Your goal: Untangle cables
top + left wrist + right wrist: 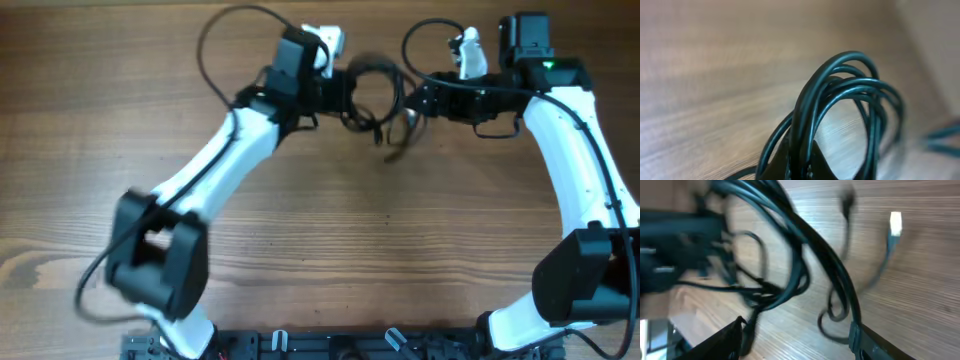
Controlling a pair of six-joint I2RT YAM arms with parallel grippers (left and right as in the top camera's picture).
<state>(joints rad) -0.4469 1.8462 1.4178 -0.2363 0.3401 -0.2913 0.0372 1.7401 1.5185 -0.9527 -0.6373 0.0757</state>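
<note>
The cables form a bundle of thin black loops at the back middle of the wooden table, between both grippers. My left gripper is shut on several strands; in its wrist view the cables arch up from the pinched jaws of the left gripper. My right gripper stands open at the bundle's right side. In the right wrist view the cables cross above the right gripper, one strand lying against each finger. A loose tail trails toward the front. A white plug end lies beyond.
A thick black arm wire loops out behind the left arm, and another arm wire curves behind the right arm. A dark rail runs along the table's front edge between the arm bases.
</note>
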